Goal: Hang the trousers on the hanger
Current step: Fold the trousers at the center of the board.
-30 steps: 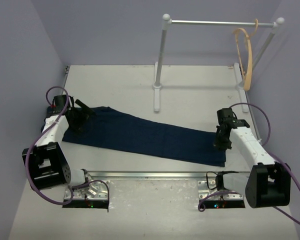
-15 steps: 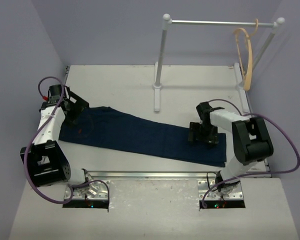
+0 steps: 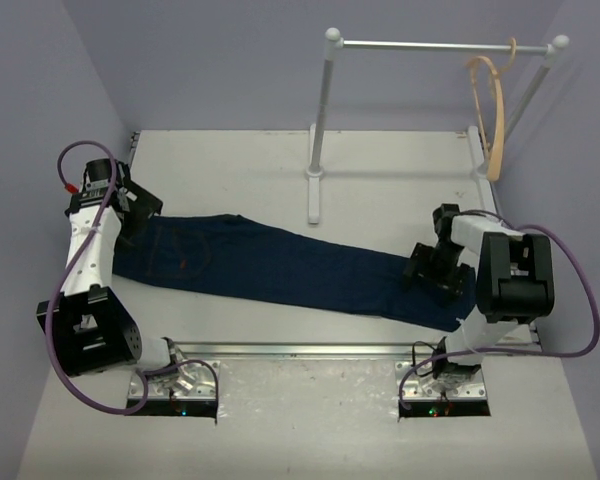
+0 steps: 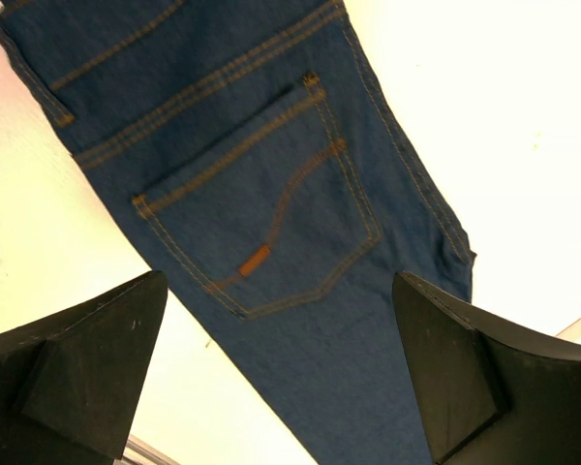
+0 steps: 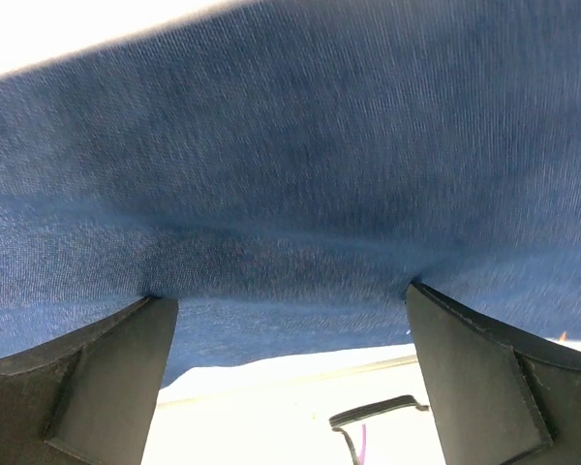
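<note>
Navy denim jeans [image 3: 280,268] flat, 9 to 4 o'clock. Left gripper [image 3: 138,205] wide over back pocket [image 4: 261,213], right gripper [image 3: 435,272] wide at 4 o'clock end. Pinch full cloth thickness; hanger [image 3: 497,110] at 2 o'clock.

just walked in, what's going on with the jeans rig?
The trousers lie flat, stretched across the table. The left gripper is over the waist end, above the back pocket, jaws open. The right gripper is low over the leg end, jaws also open, so neither holds the cloth. The hanger hangs on the white rail at the far right, with nothing on it yet.
</note>
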Robot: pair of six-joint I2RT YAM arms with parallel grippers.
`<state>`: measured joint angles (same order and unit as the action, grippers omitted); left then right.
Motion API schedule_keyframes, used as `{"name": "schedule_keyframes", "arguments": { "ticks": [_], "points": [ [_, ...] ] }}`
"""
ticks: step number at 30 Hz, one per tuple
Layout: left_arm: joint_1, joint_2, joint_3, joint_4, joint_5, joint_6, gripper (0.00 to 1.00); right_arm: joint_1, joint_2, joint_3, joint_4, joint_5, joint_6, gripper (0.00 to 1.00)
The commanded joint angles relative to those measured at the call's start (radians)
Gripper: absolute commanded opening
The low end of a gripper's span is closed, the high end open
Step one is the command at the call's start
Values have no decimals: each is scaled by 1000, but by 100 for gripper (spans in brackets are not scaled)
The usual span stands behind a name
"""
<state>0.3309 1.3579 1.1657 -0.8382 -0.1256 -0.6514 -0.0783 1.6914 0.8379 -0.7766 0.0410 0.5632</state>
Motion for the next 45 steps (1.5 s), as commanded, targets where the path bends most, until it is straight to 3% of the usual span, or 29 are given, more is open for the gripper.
{"name": "schedule_keyframes", "arguments": {
  "ticks": [1, 4, 9, 12, 16, 21, 26, 29, 36, 40, 45],
  "points": [
    [15, -8, -18, 16, -45, 38, 100, -14, 14, 95, 69, 224, -16, 99],
    [19, -3, -54, 42, -14, 34, 100, 26, -82, 106, 91, 149, -13, 99],
    [19, 9, -123, 103, 47, -7, 100, 286, -299, 23, 229, 129, 7, 99],
    [19, 12, -144, 131, 82, -19, 100, 308, -287, -54, 310, 4, -1, 99],
    [19, 27, -159, 138, 88, -56, 100, 308, -177, -86, 348, -1, -6, 99],
    [47, 117, -184, 164, 168, -66, 100, 247, -11, -98, 333, 76, 40, 99],
    [117, 199, -177, 102, 133, -117, 100, 80, 1, -173, 383, 45, 98, 99],
    [129, 152, -184, 93, 93, -167, 100, -10, -64, -199, 399, 50, 120, 99],
    [144, 85, -217, 71, -38, -216, 100, -50, -150, -228, 446, 1, 140, 99],
    [158, 39, -313, 95, -56, -258, 100, -49, -210, -266, 528, -149, 108, 99],
    [158, -147, -487, 221, -52, -320, 100, -49, -294, -344, 650, -307, 75, 99]
  ]
}}
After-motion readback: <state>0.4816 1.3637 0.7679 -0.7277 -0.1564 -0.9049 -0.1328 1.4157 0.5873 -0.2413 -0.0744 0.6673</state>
